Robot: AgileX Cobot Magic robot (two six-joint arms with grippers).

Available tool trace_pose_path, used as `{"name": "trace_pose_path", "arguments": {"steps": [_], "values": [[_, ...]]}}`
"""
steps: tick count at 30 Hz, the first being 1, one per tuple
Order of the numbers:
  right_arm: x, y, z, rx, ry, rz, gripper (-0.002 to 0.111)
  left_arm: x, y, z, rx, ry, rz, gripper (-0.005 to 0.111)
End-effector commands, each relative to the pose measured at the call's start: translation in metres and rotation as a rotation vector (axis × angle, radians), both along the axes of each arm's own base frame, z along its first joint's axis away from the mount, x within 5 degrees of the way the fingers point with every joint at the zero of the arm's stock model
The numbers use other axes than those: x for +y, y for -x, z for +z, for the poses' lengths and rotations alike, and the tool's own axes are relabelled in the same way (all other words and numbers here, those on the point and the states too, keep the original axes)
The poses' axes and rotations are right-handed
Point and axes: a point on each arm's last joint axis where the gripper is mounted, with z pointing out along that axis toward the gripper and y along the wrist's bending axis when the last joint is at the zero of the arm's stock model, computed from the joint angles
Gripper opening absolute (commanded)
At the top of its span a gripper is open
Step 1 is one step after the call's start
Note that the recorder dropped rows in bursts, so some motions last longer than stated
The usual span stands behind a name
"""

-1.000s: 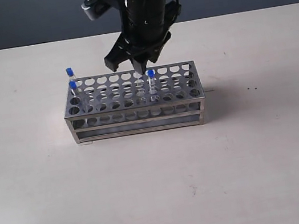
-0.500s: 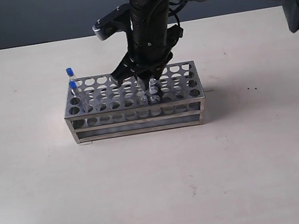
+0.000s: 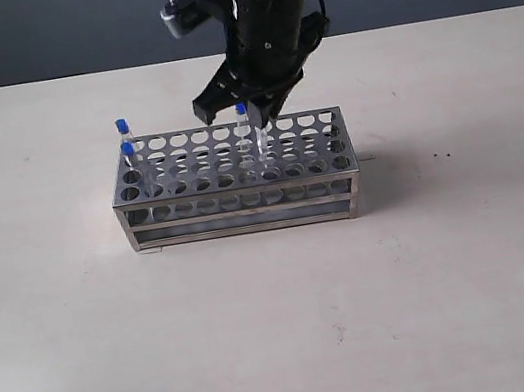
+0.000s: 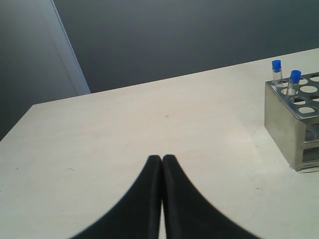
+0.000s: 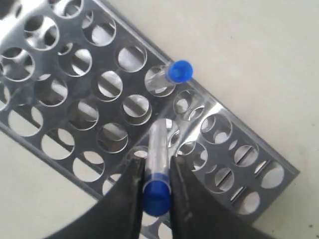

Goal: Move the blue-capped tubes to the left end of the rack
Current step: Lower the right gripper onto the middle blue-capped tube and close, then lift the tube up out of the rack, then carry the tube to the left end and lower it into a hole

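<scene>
The steel rack (image 3: pixel 237 198) stands mid-table. Two blue-capped tubes (image 3: pixel 123 127) (image 3: pixel 128 149) stand in its left end holes. My right gripper (image 3: pixel 247 119) hangs over the rack's middle, shut on a third blue-capped tube (image 3: pixel 241 110), whose lower end is still in a hole. In the right wrist view the fingers (image 5: pixel 132 184) pinch this tube (image 5: pixel 157 149) just under its cap. A fourth tube (image 5: pixel 178 72) stands in a hole at the rack's (image 5: pixel 237 124) edge, close by. My left gripper (image 4: pixel 162 158) is shut on nothing, off the rack's left end (image 4: pixel 286 124).
Bare beige tabletop (image 3: pixel 295 322) surrounds the rack. A dark wall runs behind the table's far edge (image 3: pixel 39 81). Most rack holes hold nothing. From the left wrist, the two left-end tubes (image 4: pixel 276 67) (image 4: pixel 294 77) show above the rack corner.
My right gripper came down over the tubes in the rack's middle, shut on one, and has risen, drawing that tube partly out. The left-end tubes stayed put.
</scene>
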Motion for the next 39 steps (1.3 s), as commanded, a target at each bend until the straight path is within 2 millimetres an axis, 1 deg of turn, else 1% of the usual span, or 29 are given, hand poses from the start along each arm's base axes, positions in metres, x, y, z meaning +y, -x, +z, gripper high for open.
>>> {"name": "trace_pose_path", "arguments": {"steps": [1,6,9,12,14,16,20,21,25,31,35,39], "values": [[-0.006,0.01,0.038,-0.059,-0.063,0.008,0.0,-0.001,0.0,0.002,-0.01,0.0,-0.008,0.0],[-0.009,0.021,0.063,-0.08,-0.125,0.036,0.0,-0.001,0.0,0.002,-0.01,0.0,-0.008,0.0],[-0.005,0.03,0.072,-0.074,-0.169,0.088,0.0,-0.001,0.0,0.002,-0.01,0.0,-0.008,0.0],[0.009,0.042,0.076,-0.049,-0.237,0.16,0.0,-0.001,0.0,0.002,-0.01,0.0,-0.008,0.0],[0.022,0.049,0.076,-0.047,-0.285,0.22,0.0,-0.001,0.0,0.002,-0.01,0.0,-0.008,0.0],[0.035,0.052,0.074,-0.054,-0.315,0.262,-0.001,-0.001,0.0,0.002,-0.01,0.0,-0.008,0.0],[0.06,0.049,0.065,-0.054,-0.329,0.301,-0.001,-0.001,0.0,0.002,-0.01,0.0,-0.008,0.0],[0.063,0.048,0.064,-0.047,-0.323,0.308,-0.001,-0.001,0.0,0.002,-0.01,0.0,-0.008,0.0],[0.079,0.04,0.046,-0.004,-0.287,0.329,-0.001,-0.001,0.0,0.002,-0.01,0.0,-0.008,0.0],[0.088,0.031,0.035,-0.009,-0.27,0.333,-0.001,-0.001,0.0,0.002,-0.01,0.0,-0.008,0.0],[0.088,0.027,0.029,-0.016,-0.241,0.315,-0.001,-0.001,0.0,0.002,-0.01,0.0,-0.008,0.0],[0.085,0.024,0.028,-0.039,-0.211,0.295,-0.001,-0.001,0.0,0.002,-0.01,0.0,-0.008,0.0]]}}
